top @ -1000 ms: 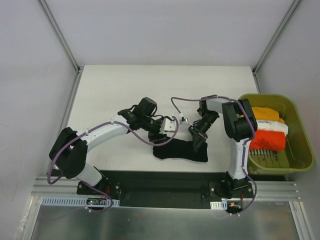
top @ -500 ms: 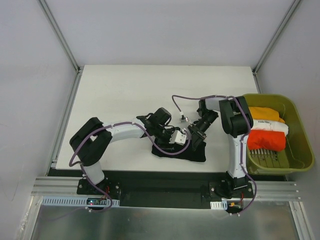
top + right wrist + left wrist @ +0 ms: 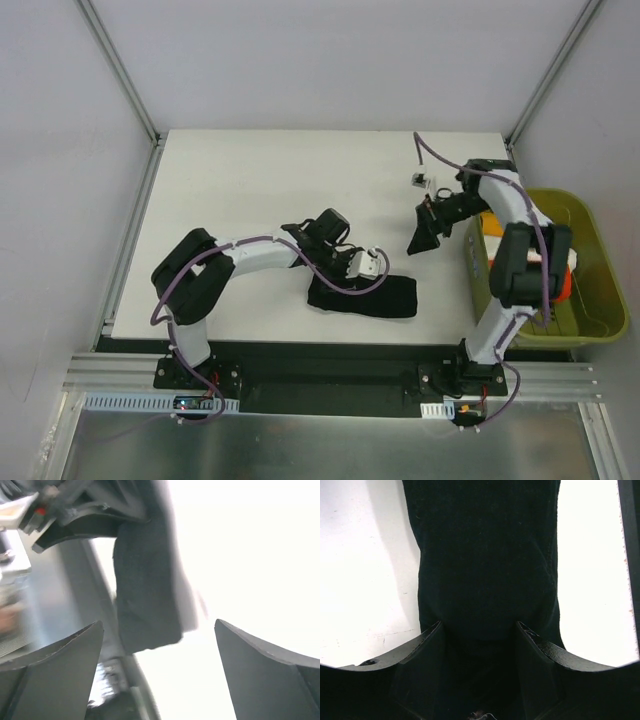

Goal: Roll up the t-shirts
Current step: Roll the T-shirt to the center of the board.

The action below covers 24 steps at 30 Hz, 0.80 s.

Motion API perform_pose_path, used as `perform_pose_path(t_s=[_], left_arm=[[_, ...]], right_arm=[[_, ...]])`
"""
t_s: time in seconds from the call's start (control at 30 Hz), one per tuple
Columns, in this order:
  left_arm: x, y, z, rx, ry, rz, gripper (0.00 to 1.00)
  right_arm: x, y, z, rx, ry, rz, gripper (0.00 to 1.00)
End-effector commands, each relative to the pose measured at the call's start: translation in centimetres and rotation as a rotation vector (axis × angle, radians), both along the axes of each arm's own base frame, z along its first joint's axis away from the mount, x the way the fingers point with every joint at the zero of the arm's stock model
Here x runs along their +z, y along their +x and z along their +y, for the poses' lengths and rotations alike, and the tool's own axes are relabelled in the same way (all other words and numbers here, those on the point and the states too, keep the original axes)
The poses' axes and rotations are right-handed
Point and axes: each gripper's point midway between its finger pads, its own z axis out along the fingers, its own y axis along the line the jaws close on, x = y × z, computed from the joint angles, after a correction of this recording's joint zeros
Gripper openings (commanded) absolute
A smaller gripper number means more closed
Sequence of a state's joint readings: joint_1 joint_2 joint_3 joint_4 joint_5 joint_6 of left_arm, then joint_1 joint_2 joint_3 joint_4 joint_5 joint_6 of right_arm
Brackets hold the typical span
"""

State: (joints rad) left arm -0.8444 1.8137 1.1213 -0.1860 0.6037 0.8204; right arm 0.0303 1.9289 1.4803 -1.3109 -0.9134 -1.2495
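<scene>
Left of the tub (image 3: 610, 270), left hand (image 3: 479, 629) seemingly grips black t-shirt (image 3: 392, 298).

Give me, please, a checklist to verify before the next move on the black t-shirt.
1. Left gripper holds the black t-shirt: ok, cloth fills the gap between its fingers.
2. Right gripper is free: ok, open, nothing in it, apart from the shirt.
3. Black t-shirt is rolled tight: cannot tell, it is a compact bundle but the layers do not show.
4. Shirt lies fully on the table: ok, near the front edge, not over it.
5. Other t-shirts are in the olive-green tub: ok.
</scene>
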Motion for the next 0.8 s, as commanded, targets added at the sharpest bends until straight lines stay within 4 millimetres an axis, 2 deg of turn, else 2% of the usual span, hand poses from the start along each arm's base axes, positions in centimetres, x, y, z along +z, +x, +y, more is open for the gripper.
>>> perform_pose_path(t_s=[0.0, 0.03, 0.07, 0.1, 0.13, 0.17, 0.2, 0.23, 0.33, 0.43, 0.57, 0.6, 0.77], left_arm=[[-0.4, -1.5, 0.4, 0.063, 0.055, 0.174, 0.54], [0.1, -1.2, 0.0, 0.072, 0.044, 0.186, 0.55], [0.1, -1.1, 0.0, 0.087, 0.045, 0.206, 0.54], [0.1, -1.1, 0.0, 0.116, 0.047, 0.260, 0.54], [0.7, -0.6, -0.3, 0.130, 0.034, 0.276, 0.54], [0.5, -0.4, -0.4, 0.145, 0.037, 0.309, 0.54], [0.7, -0.5, -0.5, 0.164, 0.036, 0.350, 0.54], [1.2, 0.2, -0.6, 0.178, 0.015, 0.371, 0.54], [1.1, 0.5, -0.6, 0.193, 0.012, 0.408, 0.54], [1.3, 0.5, -0.6, 0.187, 0.001, 0.431, 0.54], [1.4, 0.8, -0.6, 0.201, -0.013, 0.479, 0.54], [1.5, 0.9, -0.6, 0.202, -0.014, 0.478, 0.54], [1.7, 0.9, -0.6, 0.202, -0.021, 0.492, 0.54]], right_arm=[[6.0, 1.5, -2.1, -0.094, -0.119, -0.484, 0.96], [6.2, 1.6, -2.2, -0.104, -0.159, -0.600, 0.96], [4.3, 3.2, -3.2, -0.128, -0.241, -0.761, 0.96], [4.2, 3.0, -3.0, -0.128, -0.255, -0.851, 0.96], [6.3, 2.2, -2.0, -0.101, -0.237, -1.002, 0.96], [6.5, 2.5, -1.6, -0.090, -0.249, -1.079, 0.96], [4.8, 1.0, -1.0, -0.042, -0.252, -1.067, 0.96], [4.7, -0.4, 0.6, 0.045, -0.223, -1.097, 0.96], [1.9, -3.1, 2.6, 0.151, -0.199, -1.041, 0.96], [0.8, -3.5, 4.1, 0.173, -0.196, -1.032, 0.96], [-0.2, -2.5, 5.6, 0.198, -0.212, -1.040, 0.96], [-1.1, -2.3, 5.8, 0.210, -0.221, -1.013, 0.96], [-1.3, -1.7, 8.1, 0.279, -0.170, -1.001, 0.96]])
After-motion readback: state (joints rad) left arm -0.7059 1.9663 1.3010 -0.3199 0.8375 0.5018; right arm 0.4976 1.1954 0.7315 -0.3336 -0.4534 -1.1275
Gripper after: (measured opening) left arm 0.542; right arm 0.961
